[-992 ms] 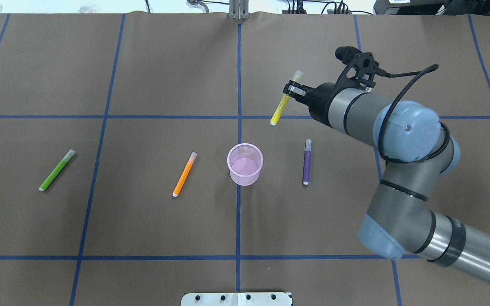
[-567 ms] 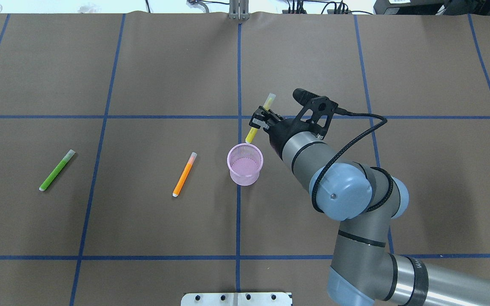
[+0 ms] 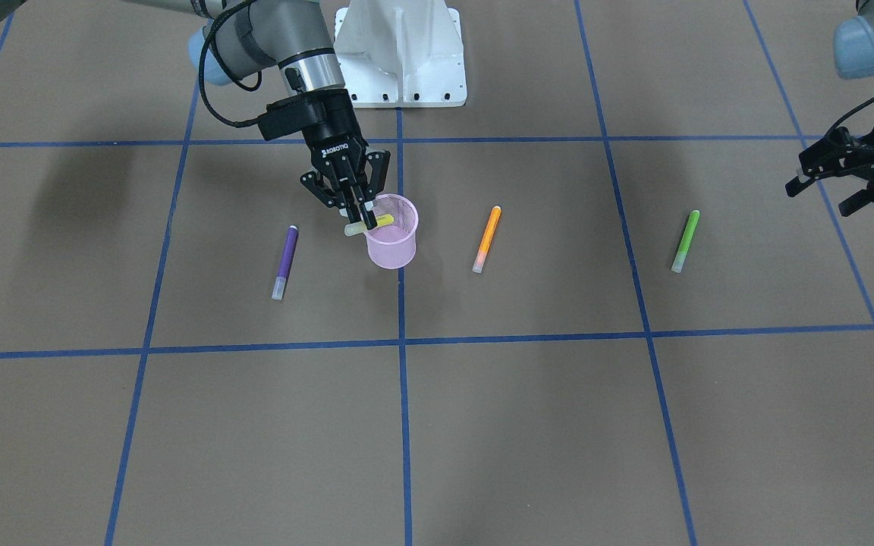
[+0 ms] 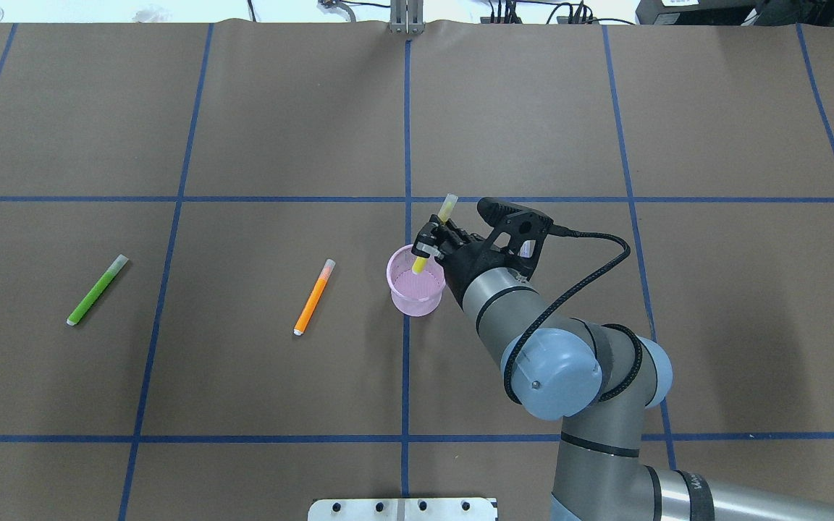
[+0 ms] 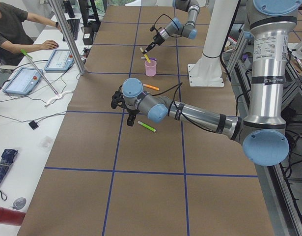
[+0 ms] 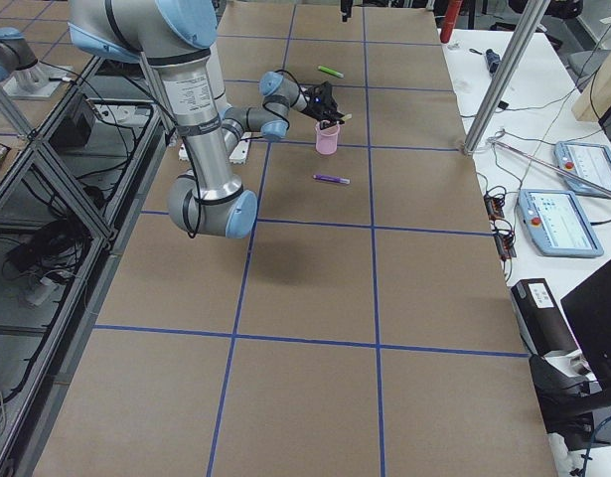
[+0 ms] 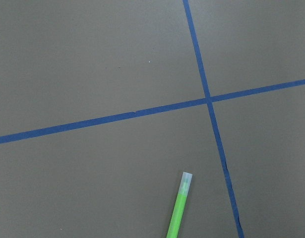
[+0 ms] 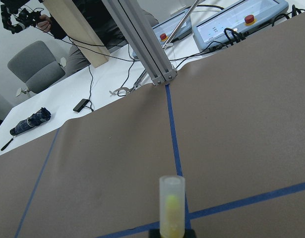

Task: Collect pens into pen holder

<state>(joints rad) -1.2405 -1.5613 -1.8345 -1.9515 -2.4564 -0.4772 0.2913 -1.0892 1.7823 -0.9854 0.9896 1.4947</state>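
Observation:
My right gripper is shut on the yellow pen and holds it tilted. The pen's lower end is inside the rim of the pink mesh pen holder. The pen's pale cap shows in the right wrist view. The orange pen lies left of the holder and the green pen far left. The purple pen lies on the holder's other side, hidden under my right arm in the overhead view. My left gripper is open and empty, hovering beyond the green pen.
Blue tape lines grid the brown table. The white robot base stands at the near edge behind the holder. A metal post stands at the far edge. An operator and control tablets are beside the far side of the table.
My right arm carried the yellow pen from just beyond and right of the holder towards it and lowered its end into the rim. The pens on the table have not moved.

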